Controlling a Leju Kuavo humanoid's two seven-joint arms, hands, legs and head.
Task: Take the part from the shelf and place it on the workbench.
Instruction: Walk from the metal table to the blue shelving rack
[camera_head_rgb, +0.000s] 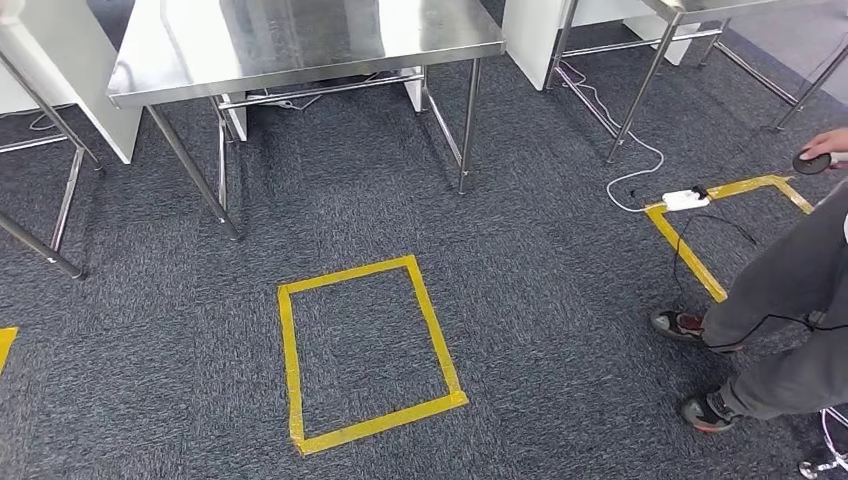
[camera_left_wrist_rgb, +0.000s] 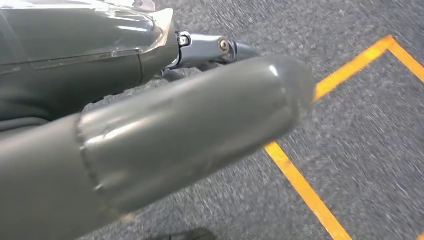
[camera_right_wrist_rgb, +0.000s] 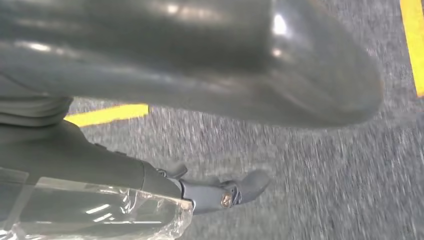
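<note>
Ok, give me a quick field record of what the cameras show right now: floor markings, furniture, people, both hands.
floor: dark grey carpet
marking ahead: yellow tape rectangle
furniture: steel table beyond the rectangle, top bare where visible
person: at right, standing by a second tape outline, holding a dark round object
cable: white power strip on the floor
left hand: holds nothing visible, above the carpet
right hand: same
part: not seen

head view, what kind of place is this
Probably a robot test lab or workshop: stainless steel workbenches on grey carpet, yellow tape squares marking floor spots, and a power strip with trailing cables beside a standing person.
</note>
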